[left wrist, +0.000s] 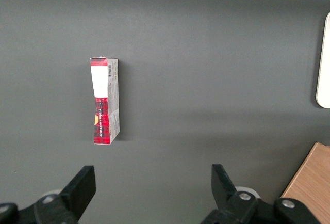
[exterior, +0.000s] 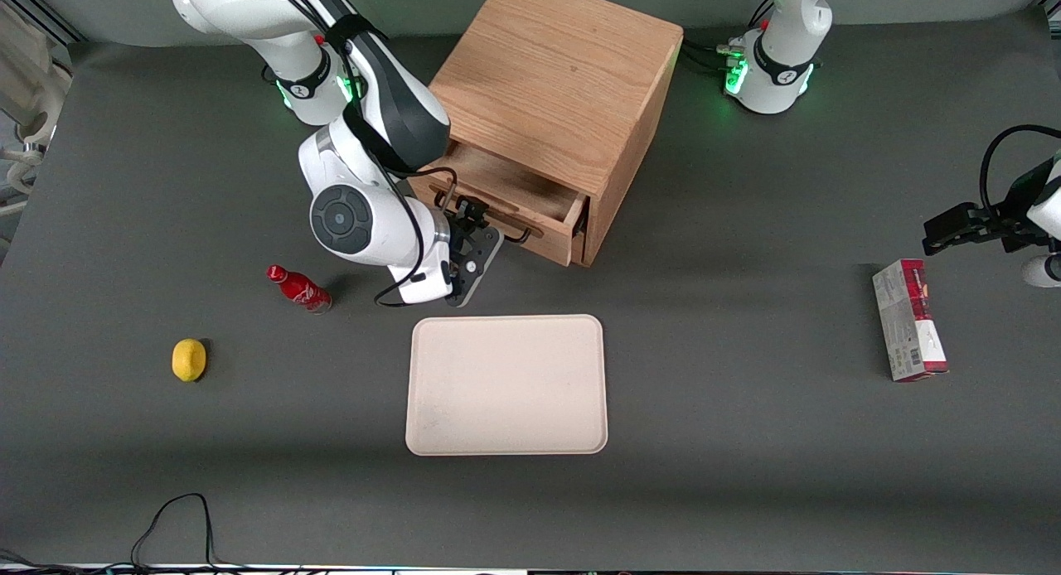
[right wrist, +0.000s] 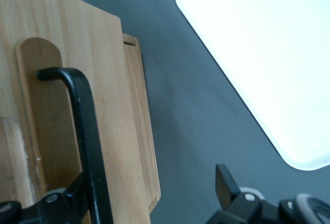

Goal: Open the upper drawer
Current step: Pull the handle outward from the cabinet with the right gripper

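The upper drawer (exterior: 506,200) of the wooden cube cabinet (exterior: 557,103) stands partly pulled out, its shallow tray body exposed. This suggests the pull is under way but not complete.

The gripper (exterior: 485,237) sits at the drawer front, directly at the black wire handle (right wrist: 85,131). In the right wrist view the fingers are spread. One finger (right wrist: 67,206) is against the handle bar; the other finger (right wrist: 227,185) stands clear over the table. The handle appears hooked, not pinched.

The beige tray (exterior: 507,384) lies near the gripper, closer to the front camera.
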